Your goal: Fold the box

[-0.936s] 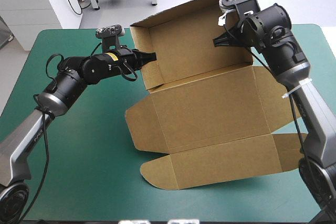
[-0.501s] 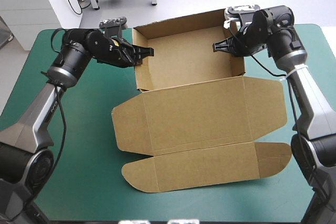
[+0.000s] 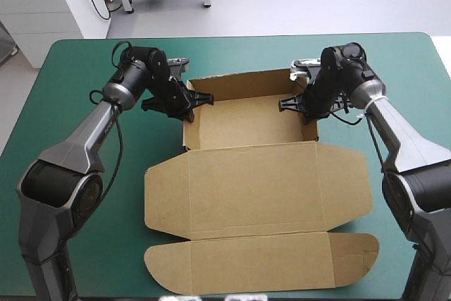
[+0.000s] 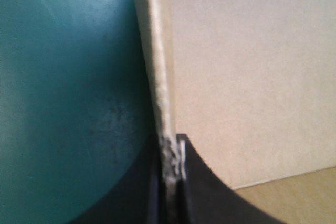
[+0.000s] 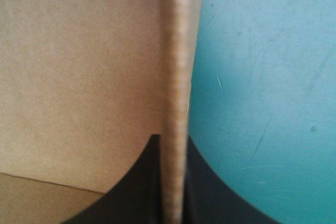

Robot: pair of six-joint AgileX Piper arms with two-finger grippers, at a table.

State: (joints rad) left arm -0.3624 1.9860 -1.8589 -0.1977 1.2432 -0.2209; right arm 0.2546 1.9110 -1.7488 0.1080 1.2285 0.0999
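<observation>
Left pincer [image 3: 200,99]: clamping together on the left wall [image 4: 160,66], its edge running straight ahead between the black fingers [image 4: 210,195].
Right pincer [image 3: 287,103]: pinching the right wall [image 5: 176,77] likewise.
Box [image 3: 246,121]: sitting as an open brown tray between both pincers, lid [image 3: 257,185] lying flat.
Cover [image 3: 84,68]: showing teal-green just outside each pincer.

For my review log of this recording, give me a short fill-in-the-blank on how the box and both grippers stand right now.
1. The left gripper is shut on the box's side ____.
2. The right gripper is shut on the ____ side wall.
3. The lid lies ____ on the teal-green cover.
Missing words: wall; opposite; flat.
</observation>
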